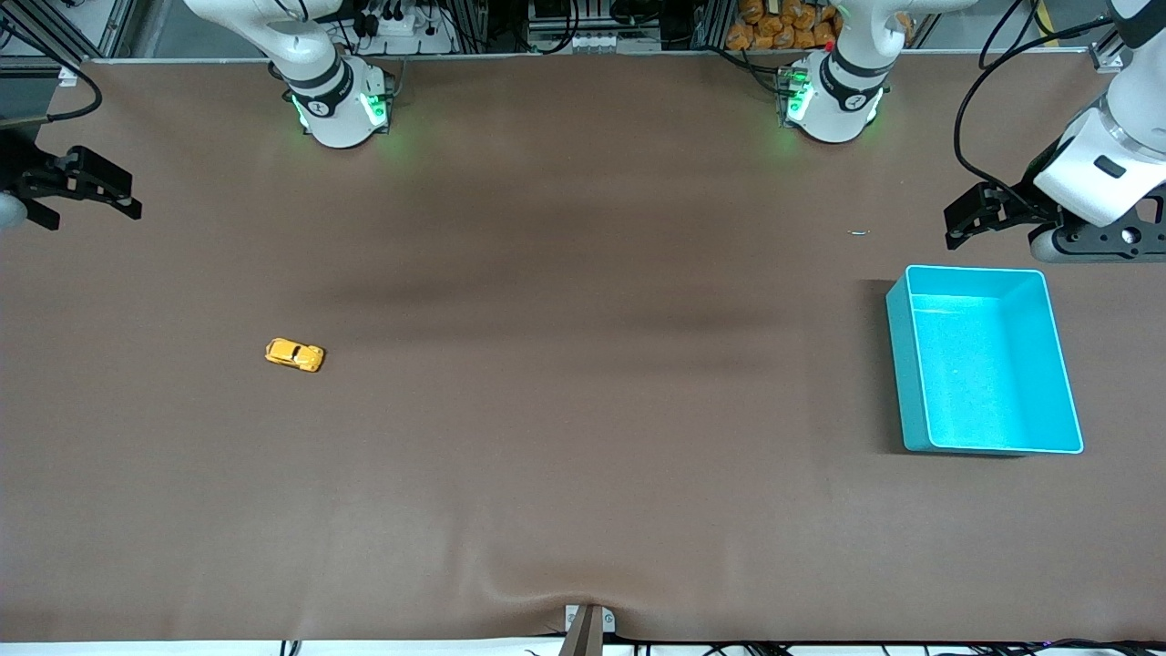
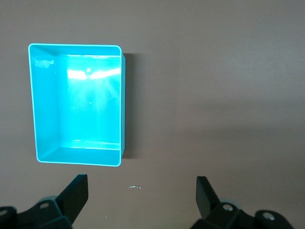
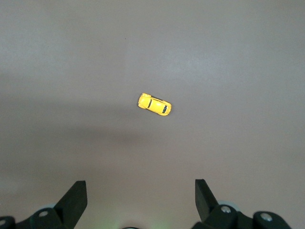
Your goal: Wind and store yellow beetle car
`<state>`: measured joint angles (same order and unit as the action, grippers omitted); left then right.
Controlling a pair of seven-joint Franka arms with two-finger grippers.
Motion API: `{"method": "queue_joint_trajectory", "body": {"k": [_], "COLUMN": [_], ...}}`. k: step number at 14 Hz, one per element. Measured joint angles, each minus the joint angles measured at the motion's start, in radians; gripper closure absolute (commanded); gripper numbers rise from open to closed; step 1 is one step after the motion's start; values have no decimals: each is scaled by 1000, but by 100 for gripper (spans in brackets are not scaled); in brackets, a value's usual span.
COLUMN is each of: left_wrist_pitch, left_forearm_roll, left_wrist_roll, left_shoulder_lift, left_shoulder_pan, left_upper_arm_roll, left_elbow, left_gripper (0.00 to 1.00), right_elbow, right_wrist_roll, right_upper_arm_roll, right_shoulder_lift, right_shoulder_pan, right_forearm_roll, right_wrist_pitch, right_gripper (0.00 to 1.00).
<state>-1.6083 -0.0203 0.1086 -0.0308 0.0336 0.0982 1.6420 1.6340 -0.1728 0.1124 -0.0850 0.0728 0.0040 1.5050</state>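
Observation:
The yellow beetle car [image 1: 294,354] stands alone on the brown table toward the right arm's end, small and rounded with dark windows. It also shows in the right wrist view as the car [image 3: 155,105], well clear of my right gripper [image 3: 139,188]. That right gripper [image 1: 123,196] hangs open and empty over the table's edge at the right arm's end. My left gripper [image 1: 956,223] hangs open and empty over bare table beside the turquoise bin [image 1: 897,364]. In the left wrist view the left gripper [image 2: 141,186] has only table between its fingers.
The turquoise bin [image 2: 123,105] is empty and stands toward the left arm's end of the table. A tiny shiny speck [image 1: 859,232] lies on the table beside it, seen under the left gripper as the speck [image 2: 135,187]. Both arm bases stand along the table's back edge.

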Motion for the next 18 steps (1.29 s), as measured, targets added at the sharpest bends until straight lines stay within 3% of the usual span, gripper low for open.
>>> {"method": "queue_joint_trajectory", "body": {"k": [15,18], "left_wrist_pitch": [-9,-8], "left_forearm_roll": [0,0], "left_wrist_roll": [0,0], "left_shoulder_lift": [9,9], "left_shoulder_pan": [-1,-8], "left_upper_arm_roll": [4,2], "left_elbow": [-5,-8], "left_gripper": [0,0], "right_elbow": [3,106], "right_wrist_roll": [-3,-162], "right_upper_arm_roll": [-8,-9], "right_shoulder_lift": [0,7], "right_shoulder_pan": [3,3], "right_forearm_roll": [9,10], "right_wrist_pitch": [-14,101], "right_gripper": [0,0]}}
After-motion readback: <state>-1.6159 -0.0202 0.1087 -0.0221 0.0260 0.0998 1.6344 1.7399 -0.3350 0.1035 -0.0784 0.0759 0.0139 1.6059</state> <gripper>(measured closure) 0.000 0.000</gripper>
